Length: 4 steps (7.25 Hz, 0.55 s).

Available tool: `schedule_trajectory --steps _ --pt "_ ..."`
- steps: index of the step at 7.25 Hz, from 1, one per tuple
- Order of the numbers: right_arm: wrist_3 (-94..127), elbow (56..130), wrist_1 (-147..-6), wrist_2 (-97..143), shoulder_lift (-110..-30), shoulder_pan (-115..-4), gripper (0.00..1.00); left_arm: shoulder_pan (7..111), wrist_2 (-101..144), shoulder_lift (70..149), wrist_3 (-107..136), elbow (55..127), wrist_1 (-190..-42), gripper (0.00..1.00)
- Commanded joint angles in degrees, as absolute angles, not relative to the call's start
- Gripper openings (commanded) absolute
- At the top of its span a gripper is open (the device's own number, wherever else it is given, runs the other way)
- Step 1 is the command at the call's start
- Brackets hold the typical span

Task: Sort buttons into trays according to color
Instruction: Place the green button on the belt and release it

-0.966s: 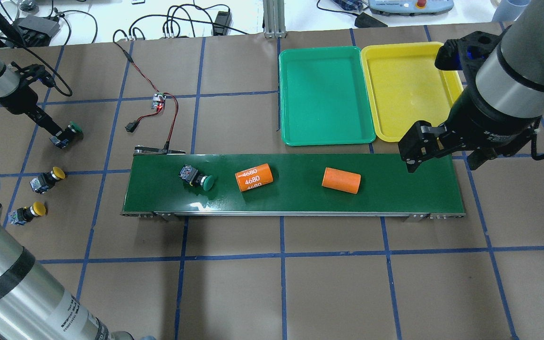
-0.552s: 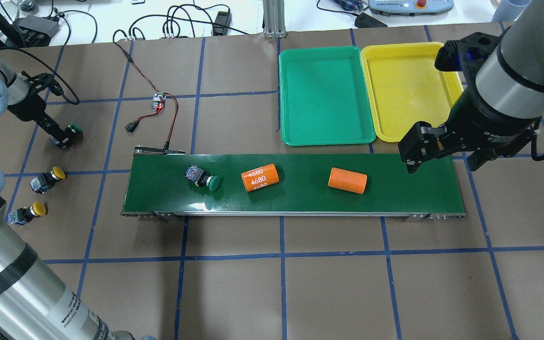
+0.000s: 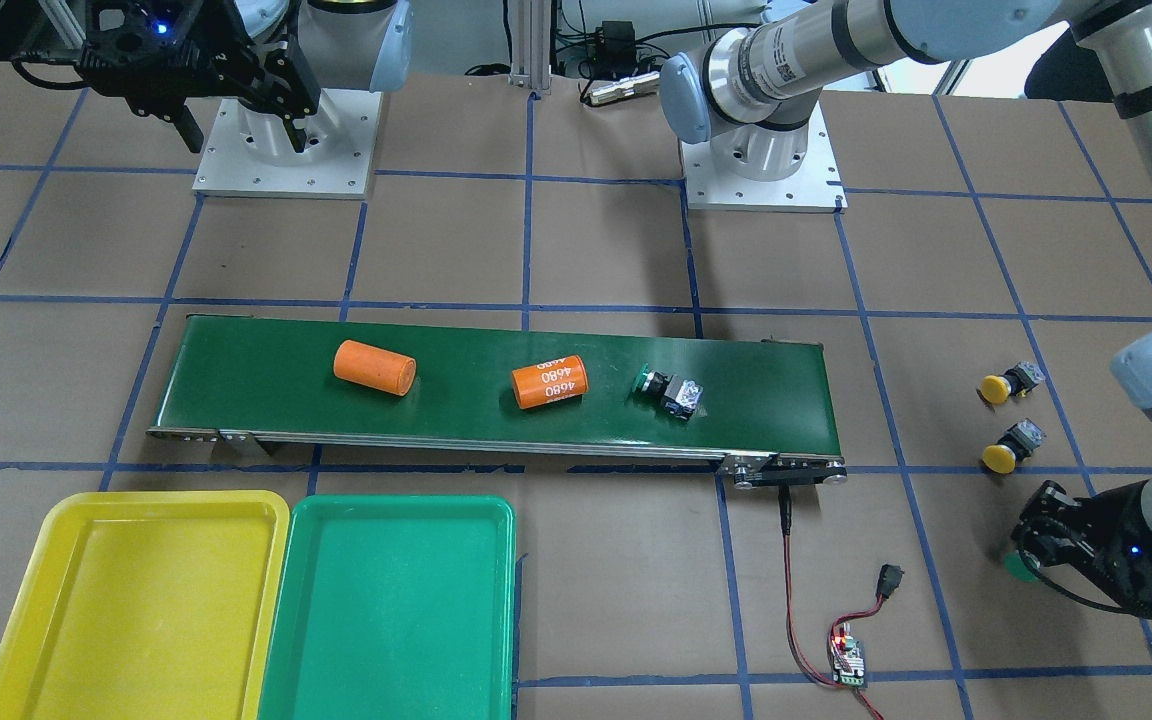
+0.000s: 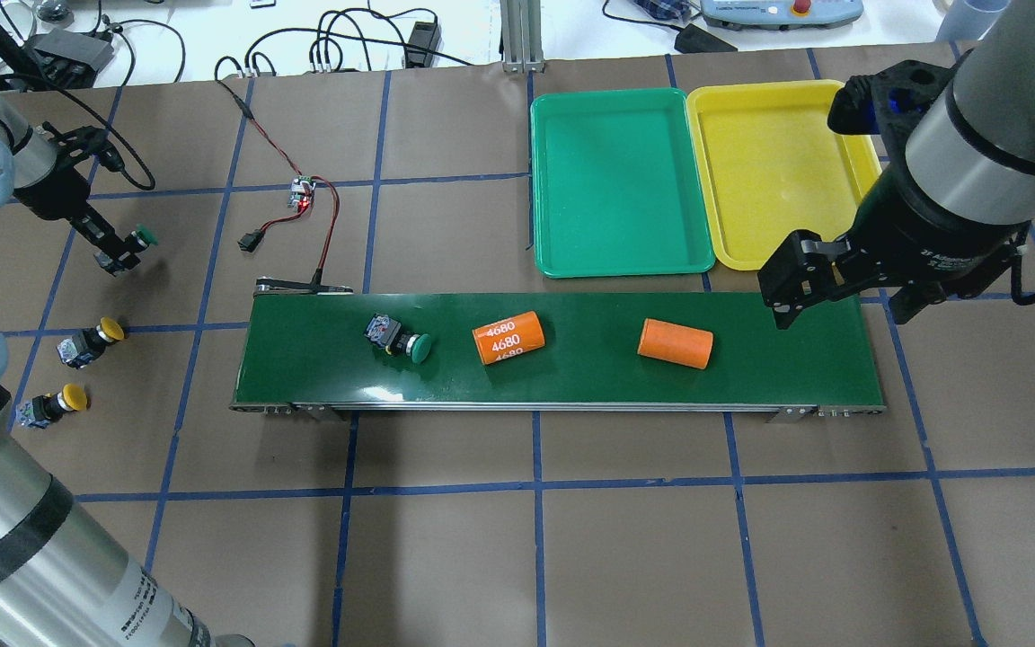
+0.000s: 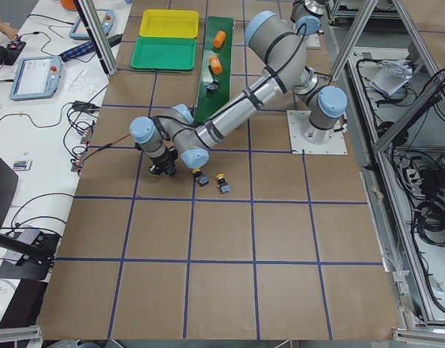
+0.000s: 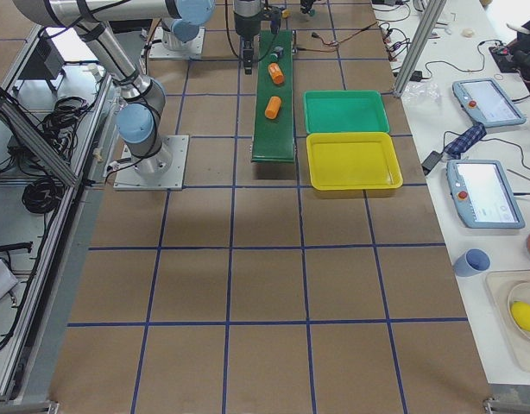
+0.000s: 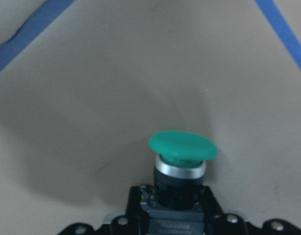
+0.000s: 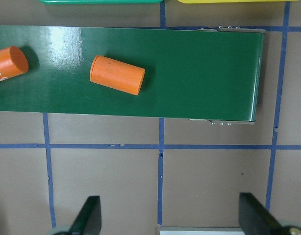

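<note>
While left gripper (image 4: pixel 115 258) clamps green button (image 7: pixel 182 159) by body, right gripper (image 4: pixel 841 298) hangs wide open above conveyor belt (image 4: pixel 571 382) end. On belt lies second green button (image 4: pixel 399 339), near orange cylinder (image 4: pixel 508 337). Two yellow buttons (image 4: pixel 91 340) sit on table (image 4: pixel 446 557), well apart from green tray (image 4: pixel 621 180), yellow tray (image 4: pixel 778 171).

Left gripper (image 4: pixel 115 253) clamped a green-capped black push-button (image 4: pixel 144 237), arm outstretched. Right gripper (image 4: pixel 839 304) pointed down, fingers (image 8: pixel 90 213) spread wide.
</note>
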<state>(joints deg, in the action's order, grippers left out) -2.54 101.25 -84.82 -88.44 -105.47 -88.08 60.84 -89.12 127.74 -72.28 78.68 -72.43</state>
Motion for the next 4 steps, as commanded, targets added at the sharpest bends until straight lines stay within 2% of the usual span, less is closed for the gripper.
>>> schedule_trajectory --steps 1,4 --pt "-2.5 101.2 -84.7 -88.4 -105.5 -88.2 1.0 63.5 -89.1 119.0 -72.6 85.2 -74.1 0.0" --pt "-2.5 101.2 -84.6 -88.5 -105.5 -88.1 1.0 71.3 -88.2 108.0 -74.6 95.6 -73.8 0.0"
